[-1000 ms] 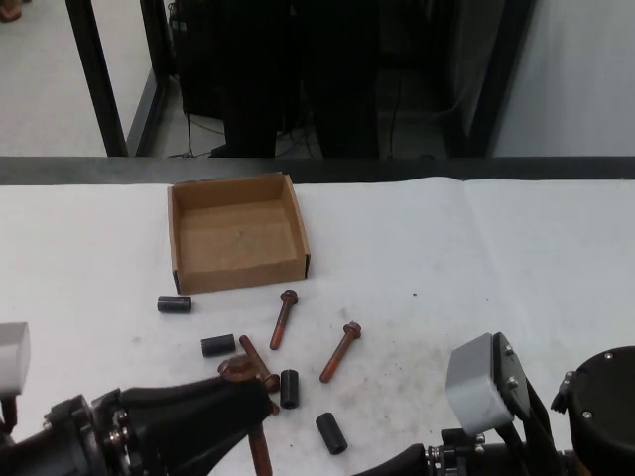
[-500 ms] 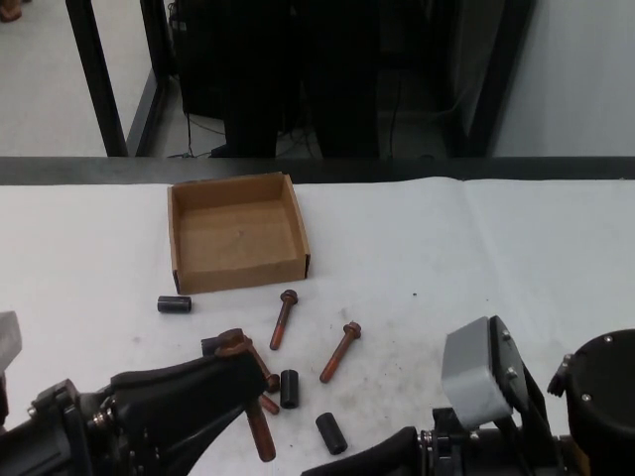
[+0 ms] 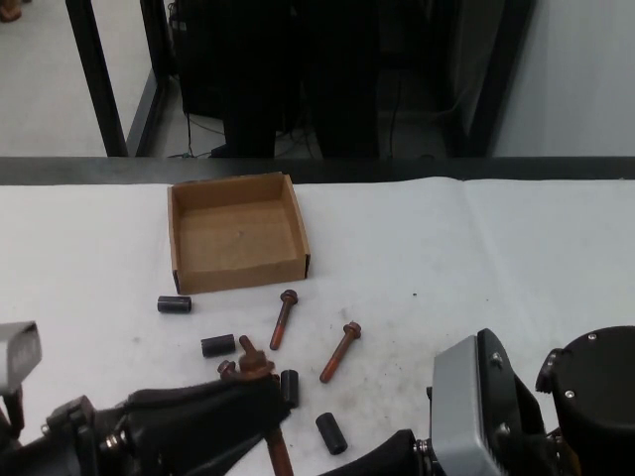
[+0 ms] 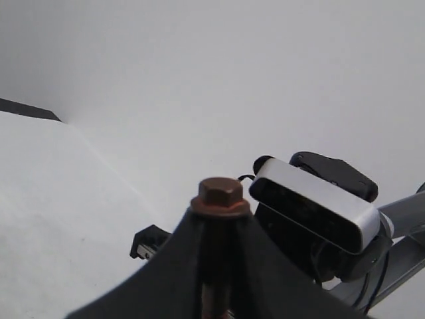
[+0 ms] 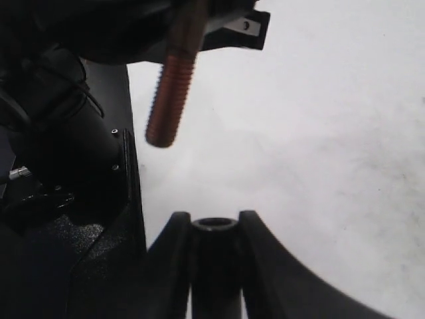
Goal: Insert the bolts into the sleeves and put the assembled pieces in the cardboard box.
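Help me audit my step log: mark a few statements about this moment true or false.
1. The left gripper grips a bolt. True.
2. The cardboard box already holds an assembled piece. False: only its bare floor shows inside.
3. The right gripper holds a sleeve. True.
4. The bolt is already seated in the sleeve. False: its threaded end hangs apart from the sleeve's opening.
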